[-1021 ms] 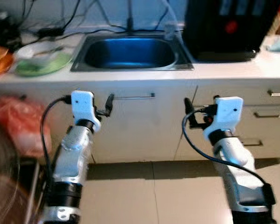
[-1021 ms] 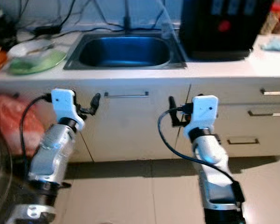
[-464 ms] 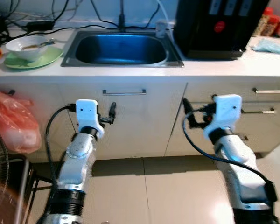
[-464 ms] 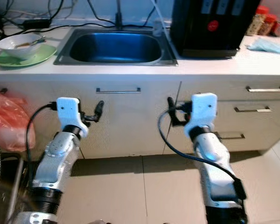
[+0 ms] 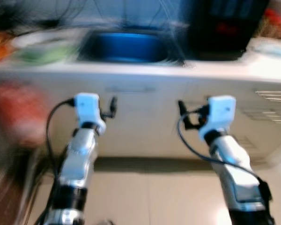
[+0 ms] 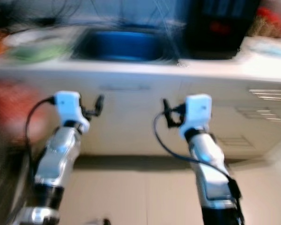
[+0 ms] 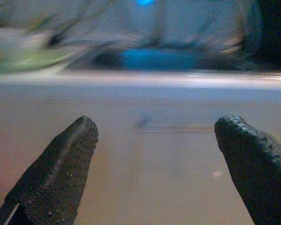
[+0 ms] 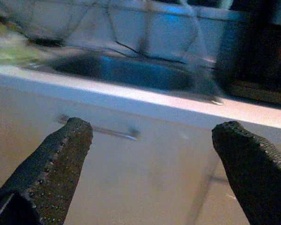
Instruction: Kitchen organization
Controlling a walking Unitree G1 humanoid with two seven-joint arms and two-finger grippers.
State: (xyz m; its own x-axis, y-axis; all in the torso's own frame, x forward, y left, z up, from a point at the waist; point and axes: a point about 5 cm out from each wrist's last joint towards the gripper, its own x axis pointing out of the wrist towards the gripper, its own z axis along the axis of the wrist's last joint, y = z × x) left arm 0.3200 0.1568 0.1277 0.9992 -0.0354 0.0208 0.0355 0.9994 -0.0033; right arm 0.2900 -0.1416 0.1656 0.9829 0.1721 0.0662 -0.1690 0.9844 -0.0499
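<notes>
Head views badly blurred; we log only what reads.

- Tools, qty 2. Left tool [image 7: 154, 159]: both fingers spread wide, nothing btwn them, held in air in front of the cabinet fronts, below the bench edge. Right tool [image 8: 152, 164]: same, fingers wide apart, empty, facing the cabinet front under the sink.
- Arms, qty 2, silver w/ white wrist housings, both raised fwd at about the same height; left arm [image 5: 79, 159], right arm [image 5: 229, 159].
- Bench [image 5: 215, 68], qty 1: pale top, running across the view.
- Sink [image 5: 126, 47], qty 1: steel, recessed in bench, looks blue inside. Approx. centre, btwn the two arms in the head views.
- Black appliance [image 5: 225, 28], qty 1: tall dark box on bench, just beside sink on robot's right; red mark on front.
- Green plate [image 5: 44, 51], qty 1: on bench, robot's left of sink; contents too smeared to tell.
- Cabinet handle [image 8: 100, 131], qty 1 clear: horizontal metal bar on the door below sink.
- Drawer handles [image 5: 271, 96]: at right, count uncertain due to blur.
- Red-orange bag [image 5: 14, 112], qty 1: hanging low at far left, below bench edge.
- Floor [image 5: 150, 197]: beige tiles.
</notes>
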